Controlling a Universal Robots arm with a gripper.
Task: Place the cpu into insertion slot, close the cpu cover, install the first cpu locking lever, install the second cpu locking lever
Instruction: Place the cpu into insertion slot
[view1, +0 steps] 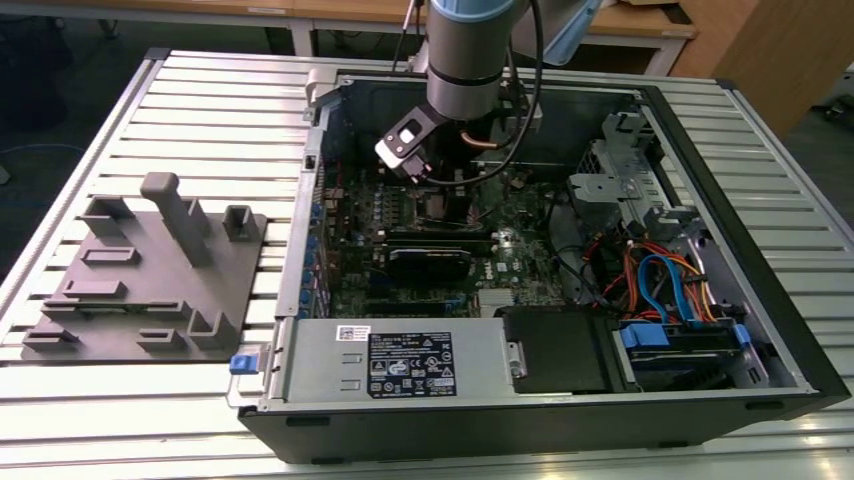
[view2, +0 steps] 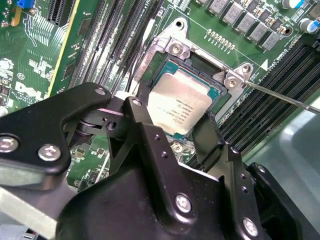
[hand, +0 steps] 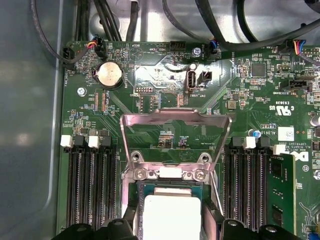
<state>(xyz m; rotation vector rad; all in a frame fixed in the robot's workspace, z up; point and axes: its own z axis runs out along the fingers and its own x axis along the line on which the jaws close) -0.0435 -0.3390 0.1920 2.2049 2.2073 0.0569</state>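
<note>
Within the hand, narrowed onto two opposite edges, the cpu held flat in the insertion slot, cpu cover raised open just beyond the hand.

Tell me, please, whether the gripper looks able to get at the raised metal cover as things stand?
Probably yes. The cover stands flipped up at the edge of the chip with nothing lying across it, and the gripper hangs right over the chip, close beside it.
</note>
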